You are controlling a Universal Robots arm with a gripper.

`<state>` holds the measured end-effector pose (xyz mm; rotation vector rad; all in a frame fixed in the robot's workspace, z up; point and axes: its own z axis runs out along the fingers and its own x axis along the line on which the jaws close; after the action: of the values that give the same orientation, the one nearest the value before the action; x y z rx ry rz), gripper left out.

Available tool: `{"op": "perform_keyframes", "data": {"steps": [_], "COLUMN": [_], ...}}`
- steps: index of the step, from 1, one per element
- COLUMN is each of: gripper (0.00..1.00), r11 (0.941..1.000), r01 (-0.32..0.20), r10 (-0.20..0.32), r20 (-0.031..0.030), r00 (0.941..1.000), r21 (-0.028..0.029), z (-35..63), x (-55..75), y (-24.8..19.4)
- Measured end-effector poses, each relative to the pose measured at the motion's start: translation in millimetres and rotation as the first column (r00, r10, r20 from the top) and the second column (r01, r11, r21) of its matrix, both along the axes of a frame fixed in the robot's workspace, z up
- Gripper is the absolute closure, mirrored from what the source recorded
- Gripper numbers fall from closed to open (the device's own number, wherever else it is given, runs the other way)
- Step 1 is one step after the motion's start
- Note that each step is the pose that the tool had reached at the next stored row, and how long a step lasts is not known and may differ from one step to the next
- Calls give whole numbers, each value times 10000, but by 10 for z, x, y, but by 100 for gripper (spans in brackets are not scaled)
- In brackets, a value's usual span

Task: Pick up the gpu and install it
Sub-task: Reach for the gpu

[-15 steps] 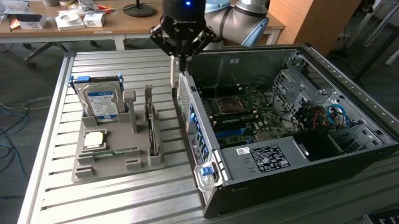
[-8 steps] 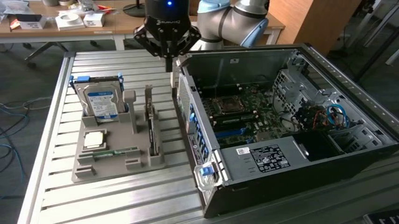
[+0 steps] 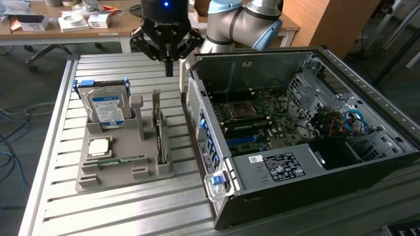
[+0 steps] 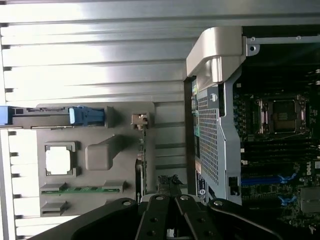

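1. the gripper (image 3: 169, 70) hangs from the arm (image 3: 243, 22) above the far part of the table (image 3: 118, 206), as the exterior view sees it, past the far end of the holder (image 3: 98, 183) and near the far corner of the computer case (image 3: 295, 196).
2. its two fingers are pressed together into one dark point, and we see nothing pinched between them.
3. the gpu (image 3: 159, 130) stands on its long edge in a slot along the side of the grey holder nearest the case, with its metal end bracket at the far end.
4. the gripper is above the gpu and apart from it; the card sits in its slot, not picked up and not in the case.
5. in the wrist view the closed fingertips of the gripper (image 4: 170, 181) show just beside the thin edge of the gpu (image 4: 141, 165); we cannot tell from there how high they hover.
6. on the same holder, toward the exterior view's left of the gpu, a hard drive (image 3: 106, 109) with a blue label stands upright, and nearer the camera lie a square processor chip (image 3: 98, 146) and a green memory stick (image 3: 123, 160).
7. the case lies on its side with its panel off, so the motherboard (image 3: 253, 118) is open to view.
8. the table is made of pale metal slats, and a cluttered desk (image 3: 66, 33) stands behind it.
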<state>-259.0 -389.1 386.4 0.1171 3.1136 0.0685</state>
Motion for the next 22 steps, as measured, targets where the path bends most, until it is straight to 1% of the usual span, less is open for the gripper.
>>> {"op": "perform_keyframes", "data": {"steps": [4,12,16,19,22], "gripper": [89,89,89,89,89], "r11": [10000,10000,10000,10000,10000], "r01": [0,0,-1,0,1], "r10": [0,0,1,0,-1], "r20": [0,0,-1,-1,-1], "r00": [10000,10000,10000,10000,10000], "r21": [0,0,-1,-1,0], "z": [0,-9,-10,-11,-11], "x": [-2,-189,-203,-218,-240], "y": [0,1,2,-17,-59]}}
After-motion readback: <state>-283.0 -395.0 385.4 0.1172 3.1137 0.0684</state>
